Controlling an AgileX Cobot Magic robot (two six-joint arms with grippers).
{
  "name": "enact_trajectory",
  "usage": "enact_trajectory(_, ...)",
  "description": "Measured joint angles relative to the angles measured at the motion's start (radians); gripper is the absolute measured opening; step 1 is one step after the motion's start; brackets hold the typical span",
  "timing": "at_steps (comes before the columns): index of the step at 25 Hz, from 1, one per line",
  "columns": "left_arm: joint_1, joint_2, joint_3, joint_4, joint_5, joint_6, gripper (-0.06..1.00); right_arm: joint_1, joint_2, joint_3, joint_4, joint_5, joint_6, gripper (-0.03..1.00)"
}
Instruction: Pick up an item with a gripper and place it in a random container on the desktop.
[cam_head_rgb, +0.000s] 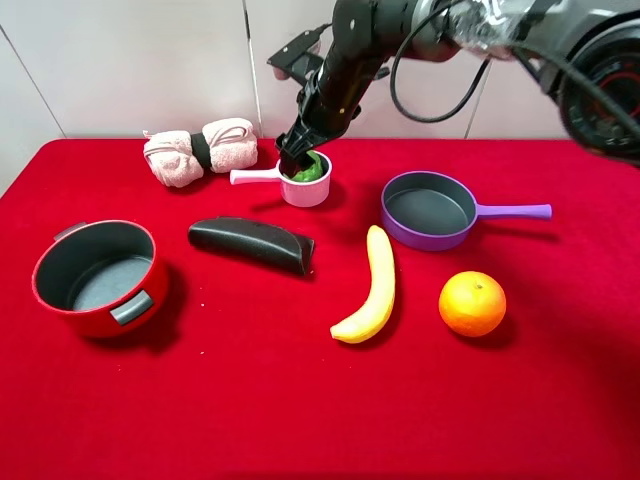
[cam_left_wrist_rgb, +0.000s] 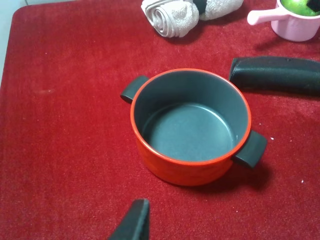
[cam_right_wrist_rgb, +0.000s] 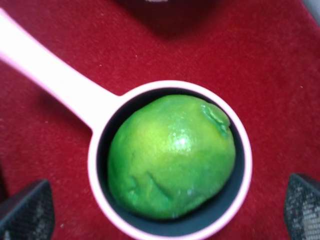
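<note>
- Outside the overhead frame, the left gripper (cam_left_wrist_rgb: 131, 223) hangs high, facing the red pot (cam_head_rgb: 92, 277); can't tell its state.
- Upper centre: lime (cam_head_rgb: 309, 168) sits inside the pink saucepan (cam_head_rgb: 322, 189).
- Right gripper (cam_head_rgb: 297, 162) directly above it, fingers spread wide, released.

Lime (cam_right_wrist_rgb: 171, 156) sits inside the saucepan (cam_head_rgb: 318, 190), rolled towel (cam_head_rgb: 200, 150) just left of it; frying pan (cam_head_rgb: 430, 210) to its right; pot (cam_head_rgb: 95, 277) front-left; banana (cam_head_rgb: 370, 287) and orange (cam_head_rgb: 472, 303) in front.
</note>
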Motion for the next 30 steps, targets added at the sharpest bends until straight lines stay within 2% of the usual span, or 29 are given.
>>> enact_trajectory(4, 0.0, 0.0, 0.0, 0.0, 0.0, 0.0, 0.99, 0.004, -0.051, 0.0, -0.004, 0.056, 0.029, 0.69)
enact_trajectory(14, 0.0, 0.0, 0.0, 0.0, 0.0, 0.0, 0.99, 0.041, -0.162, 0.0, -0.025, 0.351, 0.07, 0.69)
enact_trajectory(19, 0.0, 0.0, 0.0, 0.0, 0.0, 0.0, 0.99, 0.051, -0.253, 0.084, -0.036, 0.37, 0.102, 0.69)
enact_trajectory(30, 0.0, 0.0, 0.0, 0.0, 0.0, 0.0, 0.99, 0.053, -0.58, 0.494, -0.047, 0.373, 0.167, 0.69)
